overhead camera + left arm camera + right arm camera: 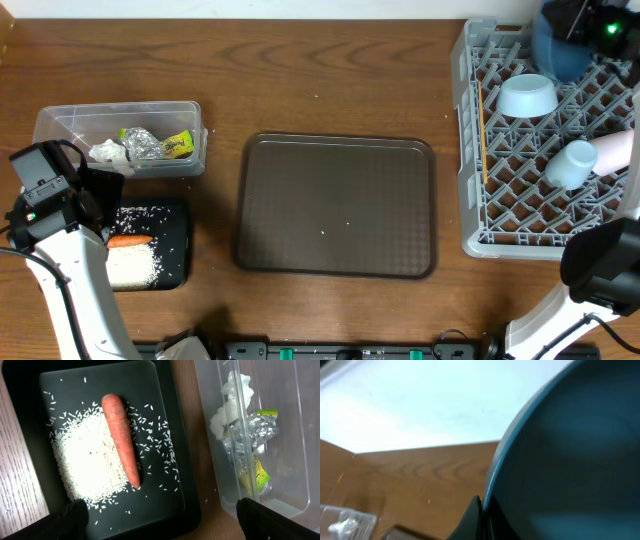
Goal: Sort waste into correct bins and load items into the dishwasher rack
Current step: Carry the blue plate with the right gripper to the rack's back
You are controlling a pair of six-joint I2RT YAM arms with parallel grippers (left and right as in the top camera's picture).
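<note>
The black tray [178, 225] holds a heap of white rice [130, 262] with an orange carrot [128, 241] lying on it. In the left wrist view, the carrot [122, 437] lies across the rice [87, 460] in the tray [172, 500]. My left gripper [167, 527] is open and empty above it. The clear tub [60, 125] holds the silver-white wrapper [135, 145] and the yellow-green packet [178, 145]. My right gripper [481, 512] is shut on the rim of the dark-blue bowl [570, 460], held over the far corner of the grey rack [468, 150].
A brown serving tray [335, 205] lies in the middle of the table. In the rack are a small light-blue bowl [527, 96], a pale-blue cup [570, 165] and chopsticks [483, 135] along its left wall.
</note>
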